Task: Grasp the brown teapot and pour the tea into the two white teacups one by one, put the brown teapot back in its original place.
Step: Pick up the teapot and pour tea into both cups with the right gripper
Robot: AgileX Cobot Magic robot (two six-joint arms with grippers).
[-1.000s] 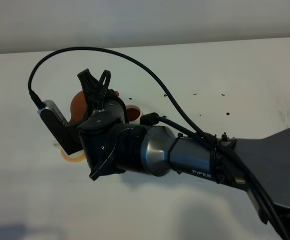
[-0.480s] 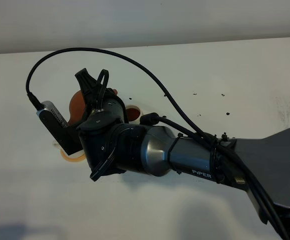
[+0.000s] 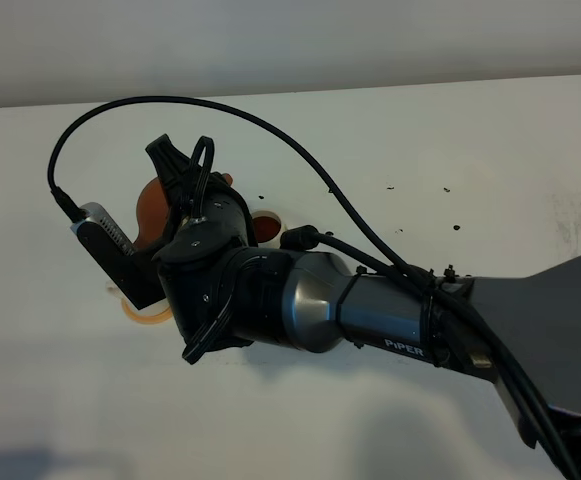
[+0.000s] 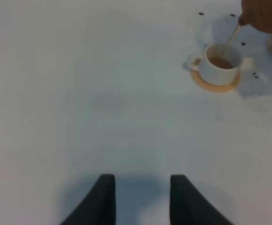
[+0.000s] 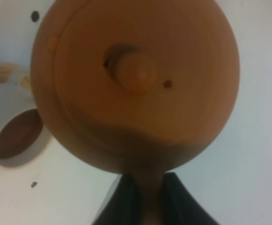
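**Item:** brown teapot [image 5: 136, 79], hung by its handle from the right tool [image 5: 144, 190], which is clenched on it. The pot is tipped just ahead of the tips.
**Left tool** [image 4: 143, 197]: jaws parted, empty, well apart from the pot.
**Contents:** white teacup [image 4: 218, 62] on orange coaster [image 4: 215, 84], part full, taking a thin tea stream [image 4: 231, 37]. Second teacup [image 3: 266, 224], beside the right tool, holds brown tea.
**Step:** second pour, apparently (nearly done).
**Next:** level the pot and return it to its disc, unseen here.
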